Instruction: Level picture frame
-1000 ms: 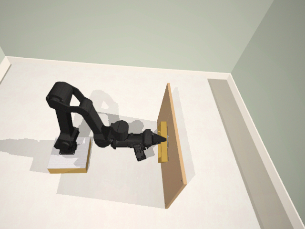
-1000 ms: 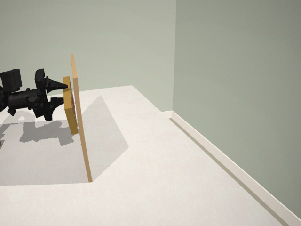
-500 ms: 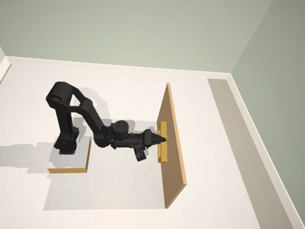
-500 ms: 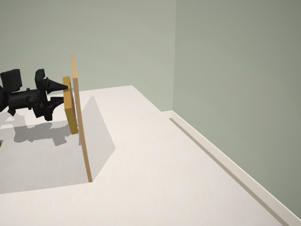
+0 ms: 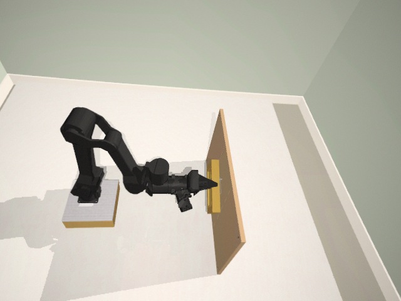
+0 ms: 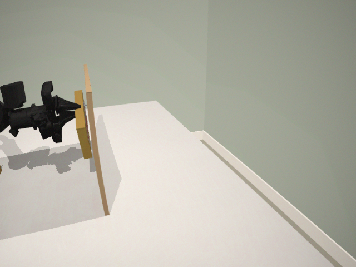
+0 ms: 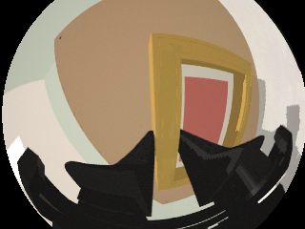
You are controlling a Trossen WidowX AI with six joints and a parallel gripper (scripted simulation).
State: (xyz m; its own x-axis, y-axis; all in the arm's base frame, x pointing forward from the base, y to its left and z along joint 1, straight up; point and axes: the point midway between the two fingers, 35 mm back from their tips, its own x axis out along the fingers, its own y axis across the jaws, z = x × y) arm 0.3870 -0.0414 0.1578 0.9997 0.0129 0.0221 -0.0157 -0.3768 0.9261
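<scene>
The picture frame [image 5: 215, 202] [image 6: 83, 141] [image 7: 167, 91] is gold-yellow, with a white mat and a red picture [image 7: 205, 105]. It hangs in front of the upright brown board. My gripper [image 5: 216, 184] [image 6: 78, 111] [image 7: 164, 134] is shut on the frame's top bar, with one finger over its upper face and the other inside the opening. In the wrist view this bar runs up and down between the fingertips. A little grey metal [image 5: 220, 179] [image 6: 85, 105] shows between frame and board. The notched strip is hidden, and I cannot tell how level the frame is.
The brown board [image 5: 226, 223] [image 6: 99, 178] [image 7: 105, 72] stands close behind the frame and reaches past it on both sides. My arm's base stands on a low block [image 5: 93, 212] with a grey top. Pale skirting [image 5: 155, 85] [image 6: 258, 183] runs along the green room walls.
</scene>
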